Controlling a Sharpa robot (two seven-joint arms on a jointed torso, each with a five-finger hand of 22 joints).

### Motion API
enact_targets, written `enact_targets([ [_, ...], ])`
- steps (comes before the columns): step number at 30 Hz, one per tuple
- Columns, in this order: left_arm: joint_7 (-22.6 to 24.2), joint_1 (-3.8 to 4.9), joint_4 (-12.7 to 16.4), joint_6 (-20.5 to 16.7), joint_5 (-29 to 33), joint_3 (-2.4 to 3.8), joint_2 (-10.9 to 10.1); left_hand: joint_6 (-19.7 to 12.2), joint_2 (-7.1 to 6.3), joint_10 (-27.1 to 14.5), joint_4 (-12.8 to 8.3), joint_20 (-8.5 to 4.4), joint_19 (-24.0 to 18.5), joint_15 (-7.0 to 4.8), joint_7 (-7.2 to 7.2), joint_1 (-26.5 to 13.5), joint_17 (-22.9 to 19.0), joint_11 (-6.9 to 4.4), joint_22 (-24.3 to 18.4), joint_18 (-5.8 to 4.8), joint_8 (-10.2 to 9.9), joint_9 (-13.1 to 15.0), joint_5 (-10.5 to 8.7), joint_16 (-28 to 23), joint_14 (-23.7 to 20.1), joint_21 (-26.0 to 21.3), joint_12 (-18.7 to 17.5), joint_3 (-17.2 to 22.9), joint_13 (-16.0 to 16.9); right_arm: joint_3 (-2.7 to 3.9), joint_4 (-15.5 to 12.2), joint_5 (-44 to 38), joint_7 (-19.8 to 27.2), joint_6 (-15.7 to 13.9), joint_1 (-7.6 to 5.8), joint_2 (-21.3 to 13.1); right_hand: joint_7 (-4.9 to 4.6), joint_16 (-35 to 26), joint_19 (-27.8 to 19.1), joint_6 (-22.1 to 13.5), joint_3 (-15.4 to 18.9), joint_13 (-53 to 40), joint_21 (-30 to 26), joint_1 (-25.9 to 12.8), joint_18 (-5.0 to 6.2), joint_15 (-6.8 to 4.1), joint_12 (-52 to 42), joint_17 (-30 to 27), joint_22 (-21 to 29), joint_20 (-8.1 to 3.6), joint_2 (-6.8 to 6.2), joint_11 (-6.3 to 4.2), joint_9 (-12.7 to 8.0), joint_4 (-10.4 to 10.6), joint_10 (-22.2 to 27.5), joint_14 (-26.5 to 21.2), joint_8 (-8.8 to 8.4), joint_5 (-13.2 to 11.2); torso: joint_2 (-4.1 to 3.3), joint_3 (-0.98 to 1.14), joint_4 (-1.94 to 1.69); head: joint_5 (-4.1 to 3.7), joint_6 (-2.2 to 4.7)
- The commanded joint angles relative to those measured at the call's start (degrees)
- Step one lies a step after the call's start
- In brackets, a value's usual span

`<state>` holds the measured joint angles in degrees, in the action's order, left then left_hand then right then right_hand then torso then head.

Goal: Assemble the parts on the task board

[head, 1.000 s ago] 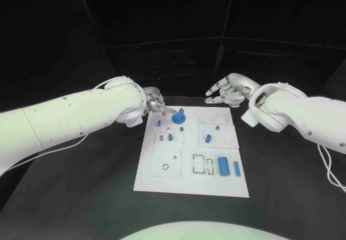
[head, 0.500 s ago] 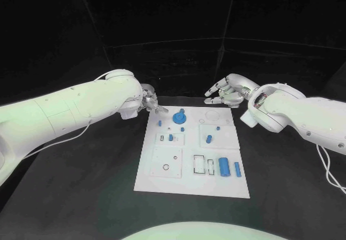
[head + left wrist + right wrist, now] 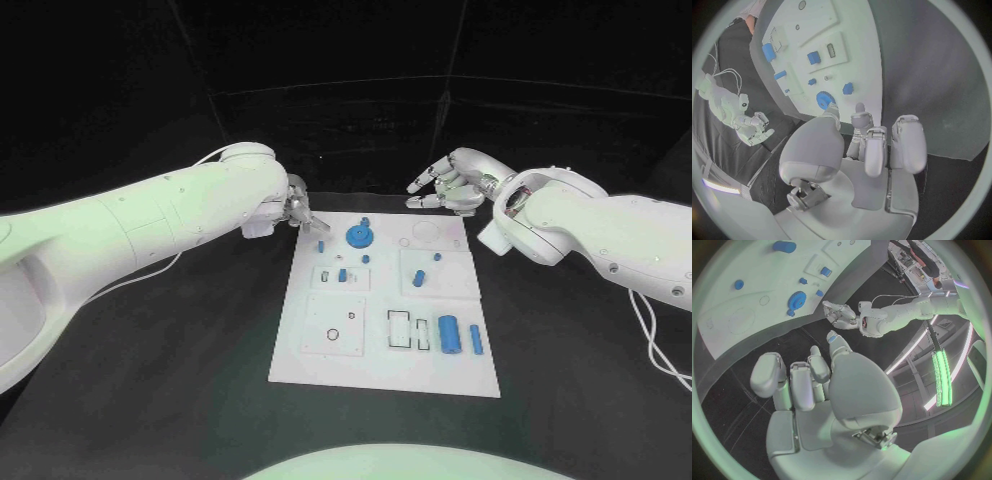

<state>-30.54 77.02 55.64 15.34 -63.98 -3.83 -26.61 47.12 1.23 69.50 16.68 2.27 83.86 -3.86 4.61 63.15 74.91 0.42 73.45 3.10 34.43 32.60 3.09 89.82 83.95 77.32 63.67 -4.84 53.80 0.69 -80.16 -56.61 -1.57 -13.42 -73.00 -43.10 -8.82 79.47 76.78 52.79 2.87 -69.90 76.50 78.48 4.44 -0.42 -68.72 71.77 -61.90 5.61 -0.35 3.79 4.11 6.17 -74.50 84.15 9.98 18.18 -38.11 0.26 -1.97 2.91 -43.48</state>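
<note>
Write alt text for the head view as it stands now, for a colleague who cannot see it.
A white rectangular task board lies mid-table, dotted with small blue plastic parts, including a round blue disc near its far edge. Both white many-fingered hands hover off its far corners holding nothing: the left hand and the right hand.

- Head view: looks down from above, takes in the whole task board [image 3: 387, 305].
- Wrist views: close behind each hand, both share the board's far end.

A black table [image 3: 173, 370] spreads wide — dark panelled walls [image 3: 346, 110] close in behind it.
</note>
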Motion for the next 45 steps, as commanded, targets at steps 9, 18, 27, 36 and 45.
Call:
enact_targets([
  [9, 0.6, -0.5, -2.0, 2.2, -0.7, -0.96, 1.5, 0.9, 0.89, 0.6, 0.0, 0.37, 0.6, 0.36, -0.16, -0.3, 15.1, -0.18, 1.0, 0.33, -0.1, -0.2, -0.23, 0.2, 6.1, 1.0, 0.7, -1.0, 0.6, 0.03, 0.3, -0.2, 0.6, -0.7, -0.11, 0.6, 0.03, -0.6, -0.7, -0.4, 0.1, 0.2, -0.5, -0.3, 1.17, -0.24, 0.4, -0.3, 0.4, -0.06, 0.2, -0.03, -0.1, 0.3, 0.6, 1.6, 0.26, 0.0, -0.06, 0.02, -0.06, -0.17, -0.12],
  [18, 1.7, -0.88, -2.3, 1.0, -0.4, -1.16, 1.8, 1.1, 1.19, 0.8, -0.1, 0.33, 0.7, 0.3, -0.23, -0.1, 15.1, -0.25, 1.3, 0.28, -0.1, -0.3, -0.21, 0.2, 6.1, 1.2, 0.9, -1.2, 0.8, 0.03, 0.4, -0.2, 0.7, -0.6, -0.1, 0.8, 0.01, -0.6, -0.8, -0.4, 0.1, 0.2, -0.5, -0.2, 1.19, -0.24, 0.4, -0.4, 0.5, -0.05, 0.23, -0.02, -0.1, 0.3, 0.6, 1.6, 0.27, 0.1, 0.0, 0.06, -0.22, -0.18, -0.24],
  [27, 3.0, -1.01, -3.5, 0.9, 1.7, -1.17, 2.4, 1.7, 1.54, 1.0, -0.4, 0.2, 0.8, 0.17, -0.4, 2.0, 15.1, -0.4, 1.6, 0.24, -0.1, -0.7, -0.2, 0.2, 6.1, 1.4, 1.1, -1.6, 0.8, 0.03, 0.5, -0.2, 0.7, -0.5, -0.1, 1.1, 0.01, -0.6, -0.8, -0.4, 0.1, 0.2, -0.5, -0.2, 1.19, -0.24, 0.4, -0.4, 0.5, -0.05, 0.23, -0.02, -0.1, 0.3, 0.6, 1.6, 0.27, 0.1, -0.05, 0.03, -0.13, -0.28, -0.31],
  [36, 3.0, -1.29, -4.6, 1.4, 2.0, -1.17, 3.3, 2.3, 1.74, 1.3, -0.7, 0.1, 0.8, 0.05, -0.58, 3.9, 15.1, -0.56, 1.8, 0.22, 0.2, -0.8, -0.19, 0.2, 6.1, 1.5, 1.5, -1.9, 1.0, 0.03, 0.6, -0.2, 0.7, -0.4, -0.1, 1.3, 0.01, -0.6, -0.7, -0.5, 0.1, 0.1, -0.5, -0.2, 1.17, -0.23, 0.3, -0.3, 0.5, -0.05, 0.25, -0.01, -0.1, 0.3, 0.6, 1.6, 0.3, 0.1, -0.1, 0.06, -0.15, -0.4, -0.37],
  [45, 2.3, -1.52, -5.5, 1.7, 2.1, -1.16, 3.9, 2.5, 1.74, 1.4, -0.8, 0.07, 0.9, 0.01, -0.65, 4.3, 15.1, -0.61, 1.9, 0.19, 0.4, -0.8, -0.19, 0.2, 6.1, 1.6, 1.6, -2.0, 1.1, 0.03, 0.6, -0.2, 0.7, -0.3, -0.1, 1.3, 0.01, -0.6, -0.7, -0.5, 0.1, 0.1, -0.5, -0.2, 1.17, -0.23, 0.3, -0.3, 0.5, -0.05, 0.25, -0.01, -0.1, 0.3, 0.6, 1.6, 0.3, 0.1, -0.07, 0.08, -0.23, -0.57, -0.39],
])
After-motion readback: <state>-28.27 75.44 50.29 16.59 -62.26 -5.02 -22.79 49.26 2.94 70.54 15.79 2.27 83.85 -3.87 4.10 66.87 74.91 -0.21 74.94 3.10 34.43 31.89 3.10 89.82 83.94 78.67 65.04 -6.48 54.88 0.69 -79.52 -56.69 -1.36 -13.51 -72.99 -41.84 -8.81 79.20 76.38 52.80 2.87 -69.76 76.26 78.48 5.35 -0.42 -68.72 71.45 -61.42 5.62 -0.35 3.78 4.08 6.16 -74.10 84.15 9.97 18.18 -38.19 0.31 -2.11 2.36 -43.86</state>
